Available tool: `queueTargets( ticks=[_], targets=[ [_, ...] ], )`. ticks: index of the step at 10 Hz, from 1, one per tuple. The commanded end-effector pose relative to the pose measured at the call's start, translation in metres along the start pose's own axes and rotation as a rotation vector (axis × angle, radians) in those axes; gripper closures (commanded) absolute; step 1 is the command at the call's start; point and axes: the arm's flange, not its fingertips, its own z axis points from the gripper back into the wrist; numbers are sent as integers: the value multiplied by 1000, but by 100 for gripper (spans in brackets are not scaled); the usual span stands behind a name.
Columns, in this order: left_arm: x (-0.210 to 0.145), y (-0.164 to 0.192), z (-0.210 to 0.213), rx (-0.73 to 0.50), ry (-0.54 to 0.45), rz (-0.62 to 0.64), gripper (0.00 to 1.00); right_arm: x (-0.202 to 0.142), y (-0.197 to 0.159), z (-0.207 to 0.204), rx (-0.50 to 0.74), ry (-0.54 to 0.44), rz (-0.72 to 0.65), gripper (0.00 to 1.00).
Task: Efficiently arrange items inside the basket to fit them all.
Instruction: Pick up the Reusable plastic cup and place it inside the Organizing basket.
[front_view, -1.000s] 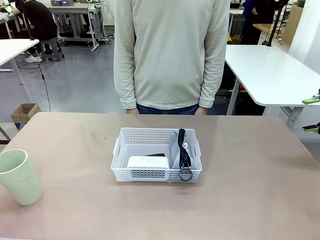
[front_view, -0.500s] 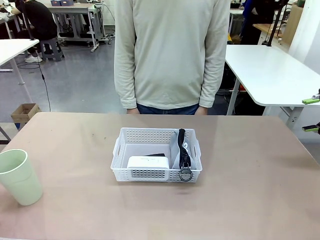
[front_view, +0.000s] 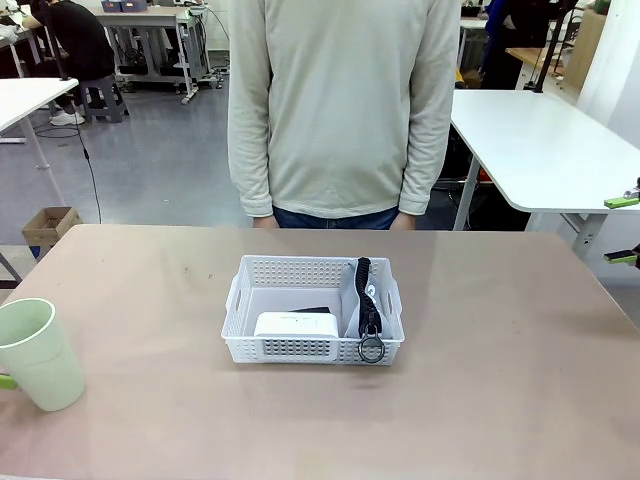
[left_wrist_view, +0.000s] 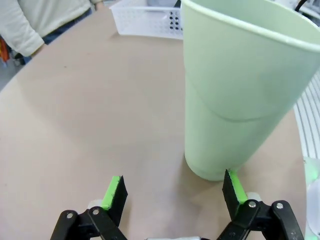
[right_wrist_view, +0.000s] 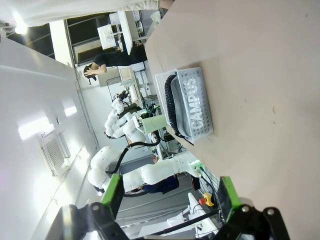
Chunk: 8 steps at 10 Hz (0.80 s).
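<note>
Nearest, at the table's (front_view: 500, 400) near left corner, a pale green plastic cup (front_view: 38, 355) stands upright, mouth up, well apart from the basket. The left gripper (left_wrist_view: 174, 187) sits low over the tabletop with its jaws spread wide and nothing between them. The cup (left_wrist_view: 240, 90) rises just beyond its fingertips, closer to one green pad (left_wrist_view: 234, 186) than the other; contact cannot be judged. The right gripper (right_wrist_view: 170, 190) is also spread and empty, rolled sideways and aimed across the table at the distant basket (right_wrist_view: 205, 82). Mid-table, the white lattice basket (front_view: 290, 347) lies with its long axis left to right. A small white box (front_view: 295, 325) lies flat inside against the near wall. The grey pouch (front_view: 350, 300) stands on edge at the right end, running near to far, its black strap (front_view: 364, 290) draped forward and its ring (front_view: 371, 349) hanging outside the near wall. A person (front_view: 340, 100) stands at the far edge, arms down.
</note>
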Motion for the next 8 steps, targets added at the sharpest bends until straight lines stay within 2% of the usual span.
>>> queueTargets(
  ticks=[1, 8],
  targets=[
    [36, -176, -96, 9, -10, -42, 0, -4, 3, 0, 1, -3, 1, 0],
    [46, -198, -97, -169, -59, -44, 0, -4, 3, 0, 1, -3, 1, 0]
  ],
)
